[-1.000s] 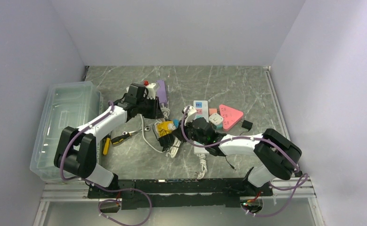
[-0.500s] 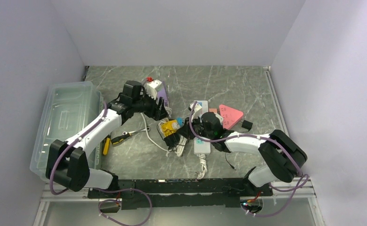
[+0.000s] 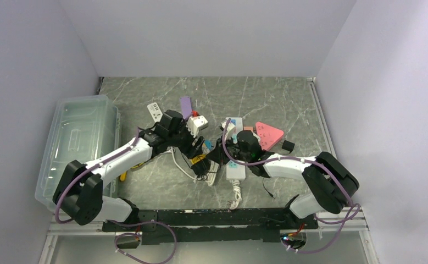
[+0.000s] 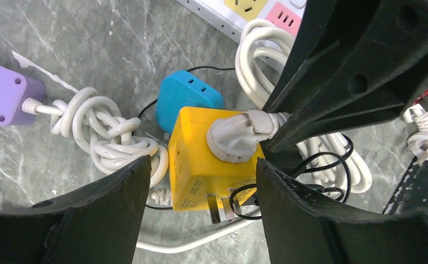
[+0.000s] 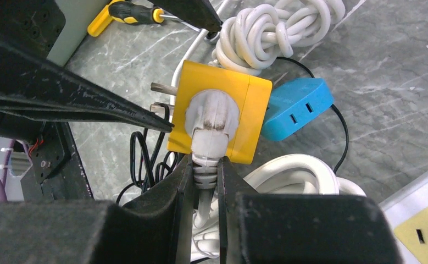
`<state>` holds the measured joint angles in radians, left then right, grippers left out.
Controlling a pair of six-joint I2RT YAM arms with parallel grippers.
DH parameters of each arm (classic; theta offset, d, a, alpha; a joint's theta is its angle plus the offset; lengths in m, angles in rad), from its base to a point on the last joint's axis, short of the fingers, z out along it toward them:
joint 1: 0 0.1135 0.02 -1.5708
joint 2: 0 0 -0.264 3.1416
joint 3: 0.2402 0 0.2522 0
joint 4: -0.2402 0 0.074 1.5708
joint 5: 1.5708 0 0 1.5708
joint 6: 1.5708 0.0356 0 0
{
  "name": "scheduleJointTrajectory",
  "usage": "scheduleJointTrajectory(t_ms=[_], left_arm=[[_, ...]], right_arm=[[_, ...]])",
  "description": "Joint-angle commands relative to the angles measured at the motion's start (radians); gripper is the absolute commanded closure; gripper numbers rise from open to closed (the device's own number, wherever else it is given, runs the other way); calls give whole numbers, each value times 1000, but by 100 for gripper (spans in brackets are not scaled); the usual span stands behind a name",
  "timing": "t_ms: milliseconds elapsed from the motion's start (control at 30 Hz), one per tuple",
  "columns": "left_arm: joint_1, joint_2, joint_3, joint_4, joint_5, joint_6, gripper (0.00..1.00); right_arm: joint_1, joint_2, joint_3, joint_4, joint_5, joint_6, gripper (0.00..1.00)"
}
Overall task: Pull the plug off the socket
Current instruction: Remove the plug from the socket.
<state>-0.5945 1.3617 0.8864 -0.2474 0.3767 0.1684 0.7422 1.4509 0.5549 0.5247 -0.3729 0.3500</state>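
Observation:
A yellow cube socket (image 4: 198, 165) lies on the grey table with a white plug (image 4: 236, 135) seated in its top face. It also shows in the right wrist view (image 5: 253, 110), with the plug (image 5: 211, 118) facing me. My right gripper (image 5: 205, 170) is shut on the plug's ribbed cord end, just behind the plug head. My left gripper (image 4: 200, 170) is open, one finger (image 4: 107, 209) on each side of the socket, apart from it. In the top view both grippers meet mid-table, left (image 3: 196, 149) and right (image 3: 216, 153), hiding most of the socket.
A blue adapter (image 5: 294, 107) touches the socket. Knotted white cords (image 4: 110, 137) and black wire surround it. A white power strip (image 3: 234, 171), a pink triangle (image 3: 269, 135), a purple strip (image 4: 3, 99), a yellow screwdriver (image 5: 121, 12) and a clear bin (image 3: 77, 148) are nearby.
My left arm has shifted a little toward the middle and opened its fingers astride the yellow socket. My right gripper keeps its hold on the plug, barely moving.

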Motion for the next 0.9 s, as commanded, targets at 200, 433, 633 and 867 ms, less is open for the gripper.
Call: scheduleJointTrajectory(t_ms=[200, 433, 633, 867], left_arm=[[-55, 4, 8, 41, -84, 85, 21], [-83, 27, 0, 58, -99, 81, 14], [-106, 46, 6, 39, -181, 99, 13], [-108, 64, 16, -1, -197, 132, 7]], right_arm=[[-38, -52, 0, 210, -93, 51, 100], [-42, -47, -2, 220, -104, 60, 100], [-46, -47, -6, 225, -105, 66, 100], [-55, -53, -12, 235, -110, 75, 100]])
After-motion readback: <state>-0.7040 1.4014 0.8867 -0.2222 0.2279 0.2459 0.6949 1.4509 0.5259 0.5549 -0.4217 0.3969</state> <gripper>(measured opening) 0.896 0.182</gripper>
